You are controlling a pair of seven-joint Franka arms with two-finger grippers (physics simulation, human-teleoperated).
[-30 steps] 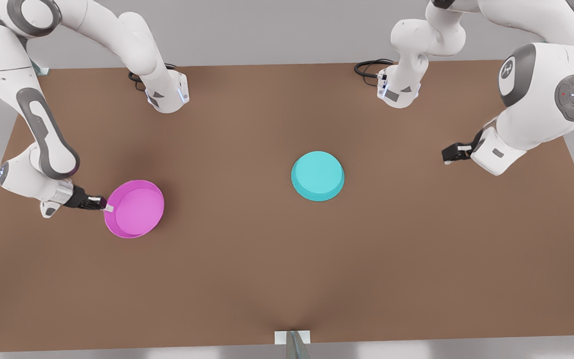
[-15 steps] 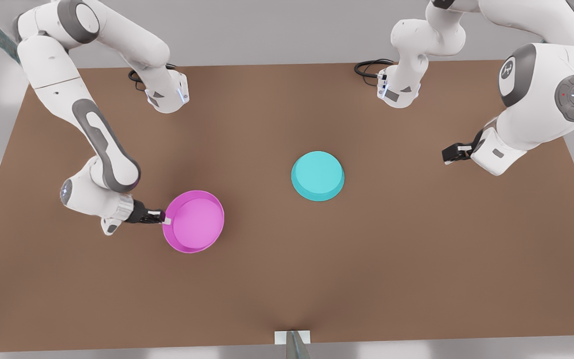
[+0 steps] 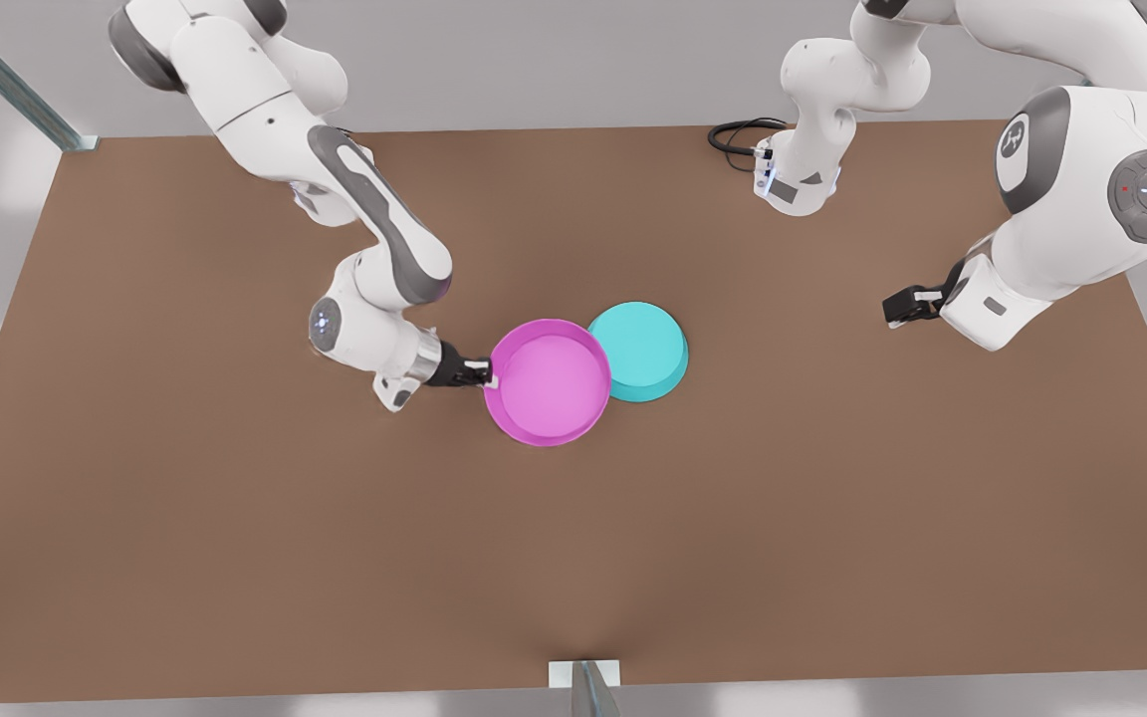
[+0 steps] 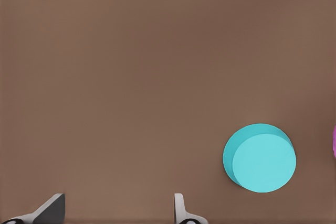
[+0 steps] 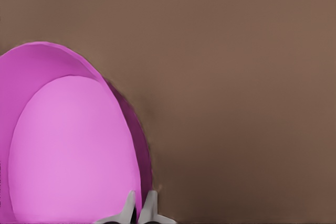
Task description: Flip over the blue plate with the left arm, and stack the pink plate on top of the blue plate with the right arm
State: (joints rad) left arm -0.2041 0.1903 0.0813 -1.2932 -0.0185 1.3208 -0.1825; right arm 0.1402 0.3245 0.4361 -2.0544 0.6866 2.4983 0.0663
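My right gripper (image 3: pixel 487 375) is nearest the work, left of the front view's centre, its fingers (image 5: pixel 128 206) pinched tight on the rim of the pink plate (image 3: pixel 548 381). The plate rides open side up, and its far edge overlaps the near rim of the blue plate (image 3: pixel 645 349); I cannot tell whether the two touch or the pink one hangs just above. From my right wrist, the wall runs straight into the pinch, one finger inside the bowl and one outside.

I judge this dish stiff and light but glossy, so it could pivot in so narrow a grip. An edge hold is the only one a shallow dish offers, and I would keep it level and move gently.

The blue plate sits at mid-table on the brown table (image 3: pixel 235 558), base up, so the flip looks done. Its flat base makes a fair seat, though slick against another glossy base.

Farther off, at the front view's right edge, my left gripper (image 3: pixel 904 305) waits above the table, fingers (image 4: pixel 52 208) spread wide, holding nothing.
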